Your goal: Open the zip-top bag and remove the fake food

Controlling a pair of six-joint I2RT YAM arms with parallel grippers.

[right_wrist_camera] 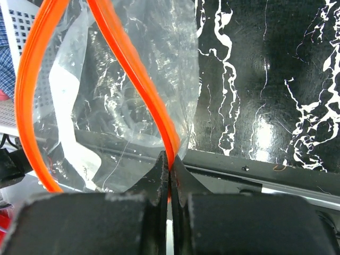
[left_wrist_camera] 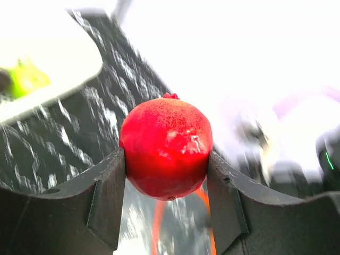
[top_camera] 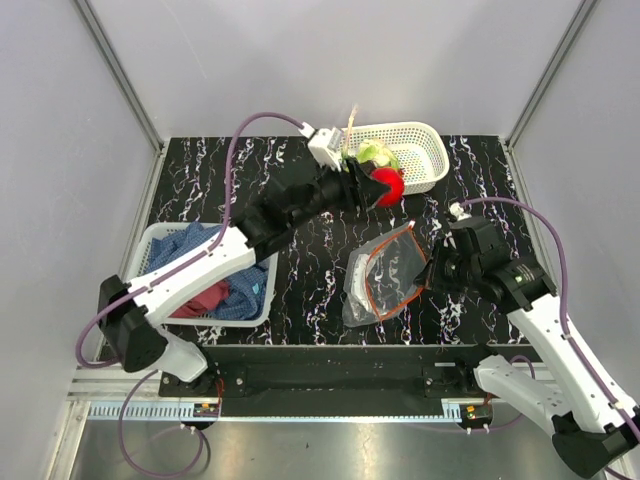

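The clear zip-top bag (top_camera: pixel 385 275) hangs from my right gripper over mid-table with its orange-red zip mouth gaping open; it looks empty. My right gripper (top_camera: pixel 430 272) is shut on the bag's zip strip (right_wrist_camera: pixel 169 139) at its right edge. My left gripper (top_camera: pixel 378 188) is shut on a red fake fruit (left_wrist_camera: pixel 166 146), holding it in the air next to the near left edge of the white basket (top_camera: pixel 432 178). A pale green cabbage-like piece (top_camera: pixel 372 152) and a lime-green piece lie in that basket.
A second white perforated basket (top_camera: pixel 150 240) at the left holds blue and red cloths. The table is black with white marbling. Grey walls enclose the table on three sides.
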